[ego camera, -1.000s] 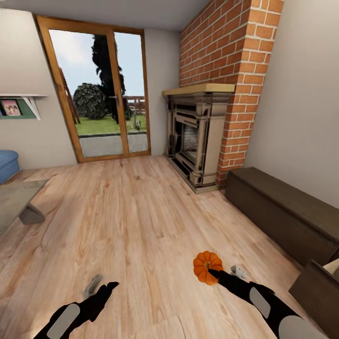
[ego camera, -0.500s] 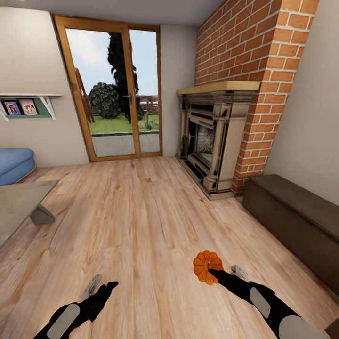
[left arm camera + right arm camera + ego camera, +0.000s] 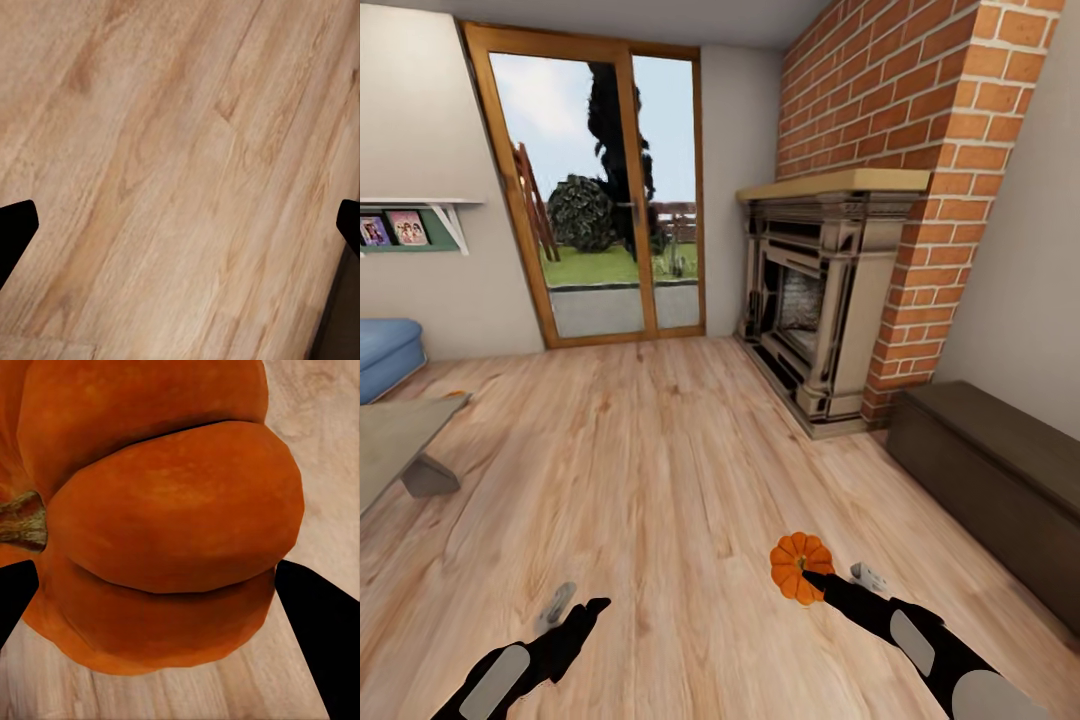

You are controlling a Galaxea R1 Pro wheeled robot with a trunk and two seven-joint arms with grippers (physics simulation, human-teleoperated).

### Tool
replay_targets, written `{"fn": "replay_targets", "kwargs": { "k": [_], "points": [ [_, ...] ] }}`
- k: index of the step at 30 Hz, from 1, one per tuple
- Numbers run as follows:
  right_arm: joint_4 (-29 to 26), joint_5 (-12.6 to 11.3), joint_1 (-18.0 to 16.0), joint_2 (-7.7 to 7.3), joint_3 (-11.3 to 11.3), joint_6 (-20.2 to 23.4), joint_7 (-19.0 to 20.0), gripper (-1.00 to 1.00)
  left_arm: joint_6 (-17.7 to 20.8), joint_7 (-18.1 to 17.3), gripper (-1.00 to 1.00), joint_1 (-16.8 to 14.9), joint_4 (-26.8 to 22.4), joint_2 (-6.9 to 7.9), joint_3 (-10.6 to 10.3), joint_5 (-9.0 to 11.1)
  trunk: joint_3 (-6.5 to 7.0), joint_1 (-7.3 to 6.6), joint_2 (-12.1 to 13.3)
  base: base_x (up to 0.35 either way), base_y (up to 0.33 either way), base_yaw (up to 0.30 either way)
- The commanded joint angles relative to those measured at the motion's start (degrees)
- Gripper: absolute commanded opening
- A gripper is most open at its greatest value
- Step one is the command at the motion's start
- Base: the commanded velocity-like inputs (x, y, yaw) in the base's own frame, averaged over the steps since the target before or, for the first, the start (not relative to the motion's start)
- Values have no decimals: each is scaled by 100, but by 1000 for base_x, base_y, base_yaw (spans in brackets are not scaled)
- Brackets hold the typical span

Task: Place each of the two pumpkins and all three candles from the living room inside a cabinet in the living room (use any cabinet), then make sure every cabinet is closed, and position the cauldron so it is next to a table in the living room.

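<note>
We are carrying a pumpkin (image 3: 799, 566) clamped in the right gripper (image 3: 807, 579), its fingers tight on it; left gripper (image 3: 598, 606) is gaping empty. Next, approaching the far wall ahead.

**Room layout from the robot's head**

The floor (image 3: 660, 450) spreads ahead. The glass door (image 3: 600, 190) stands in the far wall, with the fireplace (image 3: 820, 300) to its right against the brick chimney (image 3: 920, 120). The cabinet (image 3: 990, 480) runs along the right wall, just beside the fireplace. At far left sits the desk (image 3: 395, 440), the sofa (image 3: 385, 355) behind it and a wall shelf (image 3: 415, 215) above. The pumpkin (image 3: 798, 567) sits low right, held above the floor between the right gripper's (image 3: 812, 580) fingers; the left gripper (image 3: 588, 610) is low left.
</note>
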Motion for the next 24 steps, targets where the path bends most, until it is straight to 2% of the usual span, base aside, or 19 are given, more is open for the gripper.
{"fn": "replay_targets", "kwargs": {
  "k": [1, 12, 24],
  "points": [
    [-10, -85, -4, -7, 33, 25, -9, -100, 4, -6, 100, -3, 0, 6, -21, 24, -5, 3, -2, 336, 0, 129],
    [-10, -85, -4, -7, 34, 25, -7, -100, -11, -6, 100, -3, 0, 6, -25, 24, -5, 3, -2, 336, 0, 230],
    [-10, -85, -4, -7, 34, 25, 2, -100, -10, -6, 100, -3, -4, 6, -27, 24, -5, 3, -2, 336, 0, 41]
  ]
}}
